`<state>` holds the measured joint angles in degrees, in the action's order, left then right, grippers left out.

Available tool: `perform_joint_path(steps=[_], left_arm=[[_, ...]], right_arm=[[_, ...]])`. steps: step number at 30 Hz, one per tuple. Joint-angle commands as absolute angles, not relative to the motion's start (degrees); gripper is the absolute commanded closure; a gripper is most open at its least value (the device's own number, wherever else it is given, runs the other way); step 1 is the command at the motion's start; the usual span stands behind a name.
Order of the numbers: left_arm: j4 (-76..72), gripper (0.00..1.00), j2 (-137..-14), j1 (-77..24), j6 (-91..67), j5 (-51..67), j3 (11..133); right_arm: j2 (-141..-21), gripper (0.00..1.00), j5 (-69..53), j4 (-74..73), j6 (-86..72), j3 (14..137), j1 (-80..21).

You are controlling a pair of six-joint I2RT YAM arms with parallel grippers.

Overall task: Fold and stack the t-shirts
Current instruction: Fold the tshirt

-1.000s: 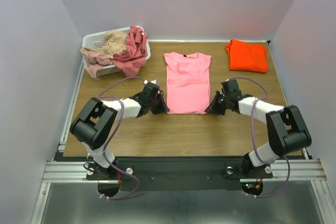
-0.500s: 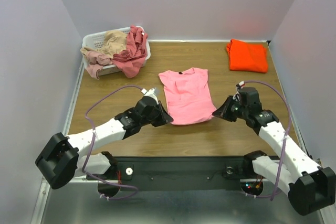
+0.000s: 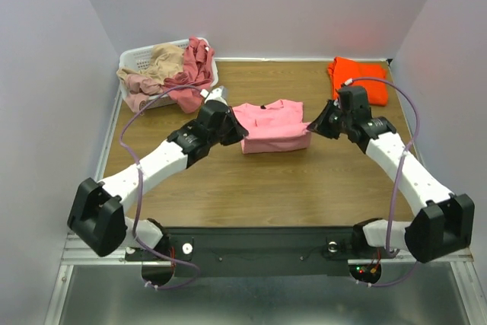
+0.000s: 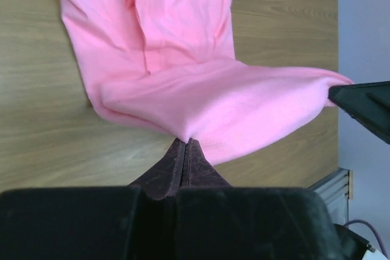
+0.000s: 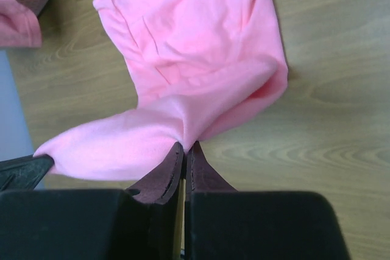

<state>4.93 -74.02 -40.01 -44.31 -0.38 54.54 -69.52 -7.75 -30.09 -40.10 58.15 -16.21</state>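
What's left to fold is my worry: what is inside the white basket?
The basket holds crumpled tan cloth and dusty rose cloth spilling over its rim. Anything beneath that heap is covered.

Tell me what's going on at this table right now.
Two robot arms are midway through folding a pink t-shirt on the table. The left tool and the right tool are each shut on one end of the hem, holding it doubled over the shirt's upper half; the fold is not yet laid flat. An orange t-shirt lies already folded at the far right corner. More rose and tan tees are heaped in the white basket at far left, unfolded.
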Motion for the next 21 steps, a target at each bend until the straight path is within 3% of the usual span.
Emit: perform_joint_path(steps=[1, 21], left_arm=[[6.68, 1.00, -78.82, -35.52, -38.33, 2.28, 59.23], [9.84, 1.00, -101.77, -25.05, -29.27, 10.02, 81.81]], right_arm=[[-75.31, 0.99, -2.29, -29.00, -37.97, 64.94, -16.26], [-98.16, 1.00, -1.67, -28.30, -36.04, 83.66, -13.54]])
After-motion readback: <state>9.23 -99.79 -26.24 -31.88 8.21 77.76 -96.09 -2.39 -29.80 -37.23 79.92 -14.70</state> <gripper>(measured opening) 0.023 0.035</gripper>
